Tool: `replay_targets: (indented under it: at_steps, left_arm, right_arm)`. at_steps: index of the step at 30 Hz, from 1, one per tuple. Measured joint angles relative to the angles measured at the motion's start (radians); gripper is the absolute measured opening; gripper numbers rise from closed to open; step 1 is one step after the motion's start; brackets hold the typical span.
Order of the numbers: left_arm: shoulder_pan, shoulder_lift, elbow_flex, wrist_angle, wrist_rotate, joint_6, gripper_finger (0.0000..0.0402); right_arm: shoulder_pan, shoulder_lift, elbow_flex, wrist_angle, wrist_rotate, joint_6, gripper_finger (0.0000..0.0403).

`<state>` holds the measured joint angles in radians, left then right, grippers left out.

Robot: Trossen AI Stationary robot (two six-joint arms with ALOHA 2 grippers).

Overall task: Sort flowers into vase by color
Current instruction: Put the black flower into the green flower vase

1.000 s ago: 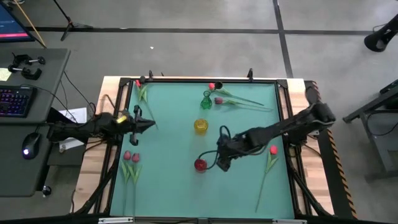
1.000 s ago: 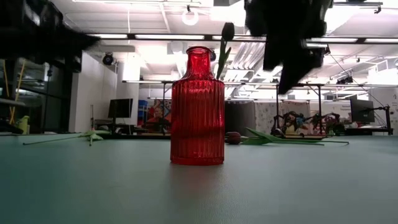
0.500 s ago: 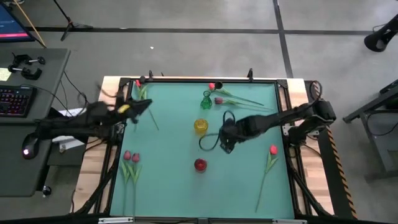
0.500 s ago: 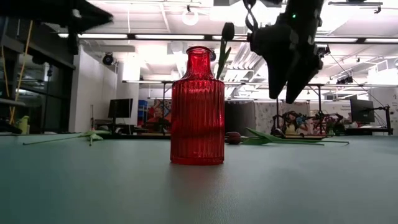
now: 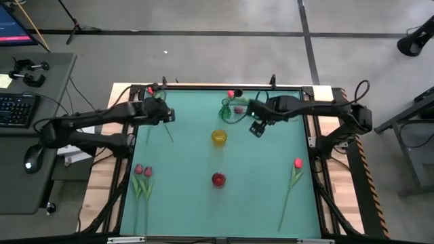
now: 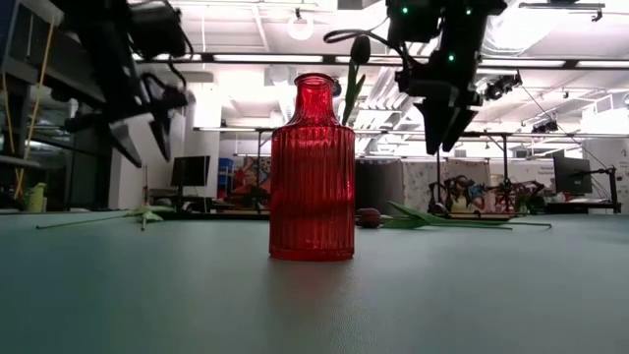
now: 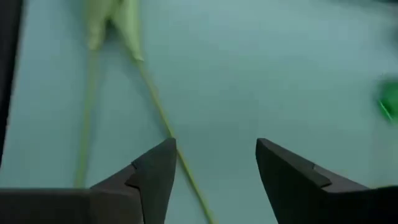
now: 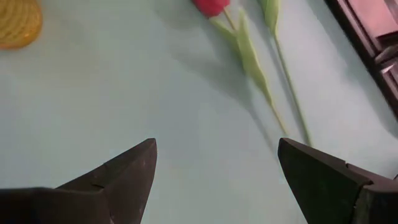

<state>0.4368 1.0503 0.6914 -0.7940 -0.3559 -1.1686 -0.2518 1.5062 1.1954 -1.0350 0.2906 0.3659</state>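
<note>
My left gripper (image 5: 168, 116) hangs open above the thin stem (image 7: 160, 115) of a red tulip (image 5: 150, 90) that lies flat at the table's far left. The stem runs under its fingers without touching them. My right gripper (image 5: 256, 128) hovers open at the far middle, beside the green vase (image 5: 226, 110). A maroon-headed tulip (image 8: 211, 6) lies on the table ahead of it, next to a red one (image 5: 231, 93). The yellow vase (image 5: 218, 136) and red vase (image 6: 313, 172) stand in the middle. Two pink tulips (image 5: 142, 171) lie near left, and one red tulip (image 5: 297, 163) lies right.
A dark bud on a stem (image 6: 360, 49) rises behind the red vase in the low view. The table's raised black frame (image 5: 308, 115) runs along the sides. Open green mat lies between the vases and the near edge.
My left gripper has moved toward the far edge, tipped down over the tulip stem and opened. My right gripper has travelled from beside the red vase toward the far edge, to the green vase, and has stayed open. No flower or vase has moved.
</note>
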Motion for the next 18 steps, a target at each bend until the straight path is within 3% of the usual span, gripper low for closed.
replay_targets:
  at_steps: [11, 18]
  left_arm:
    - [0.177, 0.238, 0.0, 0.118, 0.025, -0.068, 0.0209]
    - [0.151, 0.11, 0.0, 0.23, 0.07, -0.036, 0.0209]
  right_arm:
    - [-0.184, -0.003, 0.0, 0.082, -0.18, -0.184, 0.0325]
    - [-0.194, -0.079, 0.0, 0.117, -0.391, -0.227, 0.0325]
